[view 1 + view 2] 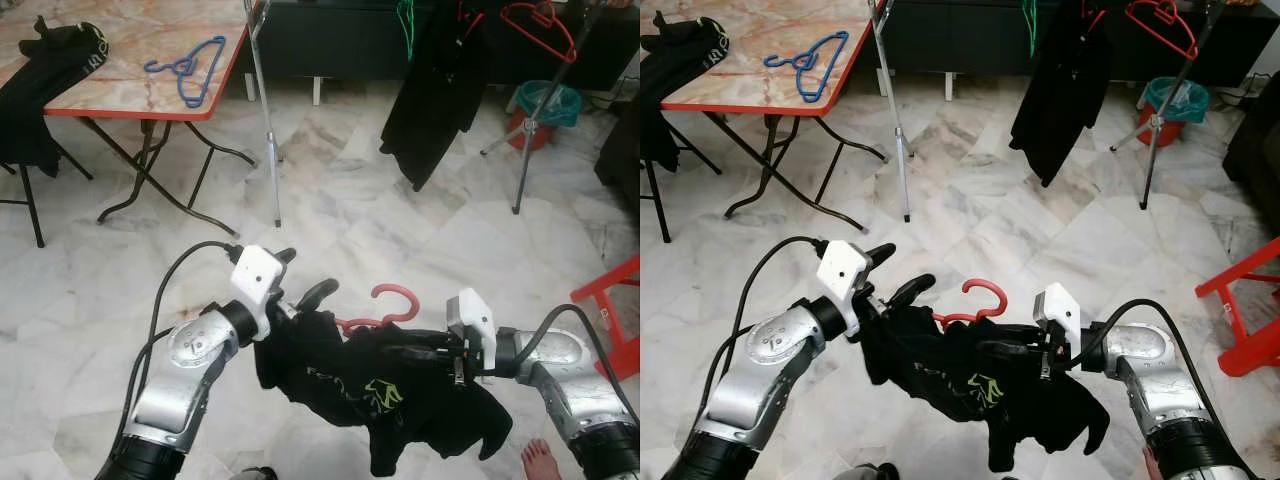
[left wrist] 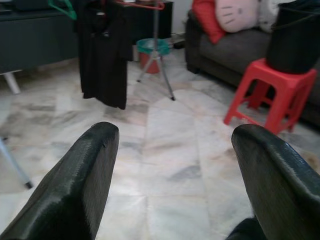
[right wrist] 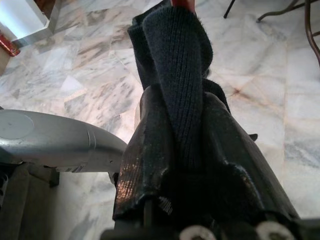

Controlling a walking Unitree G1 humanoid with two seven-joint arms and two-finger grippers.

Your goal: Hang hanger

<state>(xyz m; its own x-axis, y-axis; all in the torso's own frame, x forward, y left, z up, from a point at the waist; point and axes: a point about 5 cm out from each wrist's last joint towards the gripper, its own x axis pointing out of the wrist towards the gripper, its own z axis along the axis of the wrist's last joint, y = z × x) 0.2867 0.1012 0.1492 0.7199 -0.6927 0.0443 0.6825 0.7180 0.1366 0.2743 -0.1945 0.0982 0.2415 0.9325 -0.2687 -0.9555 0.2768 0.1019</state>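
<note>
The left gripper (image 2: 172, 170) has its jaws spread wide over marble floor (image 2: 165, 145) — beyond hang a black garment (image 2: 102, 55) on a rack and a red stool (image 2: 272, 92) beside a grey sofa (image 2: 225, 55).

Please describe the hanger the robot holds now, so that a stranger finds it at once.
Look low over the white marble floor, between the two silver arms. There a red plastic hanger carries a black T-shirt, pinched by the right tool. Its red hook points up, unlike the bare blue hanger on the table.

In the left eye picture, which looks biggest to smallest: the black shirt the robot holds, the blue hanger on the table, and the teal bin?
1. Black shirt, but it is nearest the camera.
2 and 3. Blue hanger and teal bin look alike; the bin is partly hidden, so no ranking.
</note>
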